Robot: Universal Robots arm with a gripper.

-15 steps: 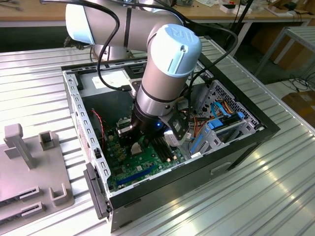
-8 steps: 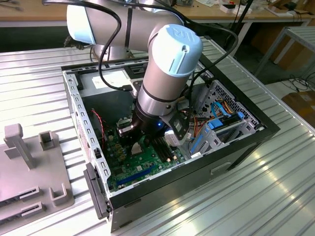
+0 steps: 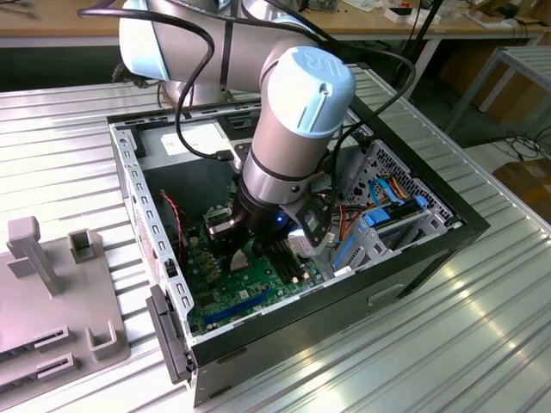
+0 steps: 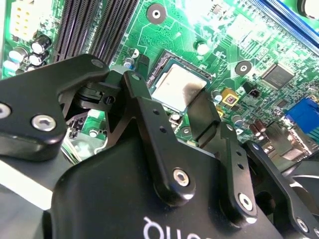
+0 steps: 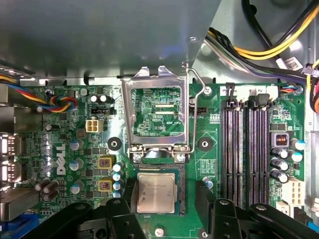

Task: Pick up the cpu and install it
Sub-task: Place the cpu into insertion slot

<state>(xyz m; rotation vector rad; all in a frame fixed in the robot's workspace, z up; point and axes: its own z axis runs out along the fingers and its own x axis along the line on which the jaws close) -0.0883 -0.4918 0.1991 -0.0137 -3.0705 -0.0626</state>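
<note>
"Down on the green motherboard (image 5: 214, 164), spotting the cpu (image 5: 156, 193) flat in the black-framed socket (image 5: 180, 185), silver-grey top up. Agree?"

"Agree — sitting square inside the frame in both wrist views, lying level as far as can be judged. And the gripper (image 5: 167, 198)?"

"Straddling the cpu, fingers (image 5: 130, 196) spread apart, one on each side of it, clamped on nothing. Cannot tell whether the closer finger touches the cpu's edge; on the other side, a clear strip of socket between finger and cpu."

"Just beyond the socket?"

"Metal load plate (image 5: 130, 114) swung up and open, green board showing through its window, with the wire lever (image 5: 191, 119) raised alongside. Close by the socket, two small yellow-topped square parts (image 5: 105, 163) and a row of silver capacitors (image 5: 118, 175). Farther across the board, two pairs of dark memory slots (image 5: 232, 149); past the board's edge, bundles of yellow, black and red cables (image 5: 269, 45)."

"And from outside?"

"From the exterior view — grey arm (image 3: 293, 129) bent down into an open computer case (image 3: 301, 337), wrist low over the board. Blue drive bracket (image 3: 379, 225) inside the case toward the exterior view's right. Under everything, a ribbed metal table (image 3: 430, 361); at the exterior view's left, a grey plastic fixture (image 3: 52, 292) standing on that table, near the case."
</note>
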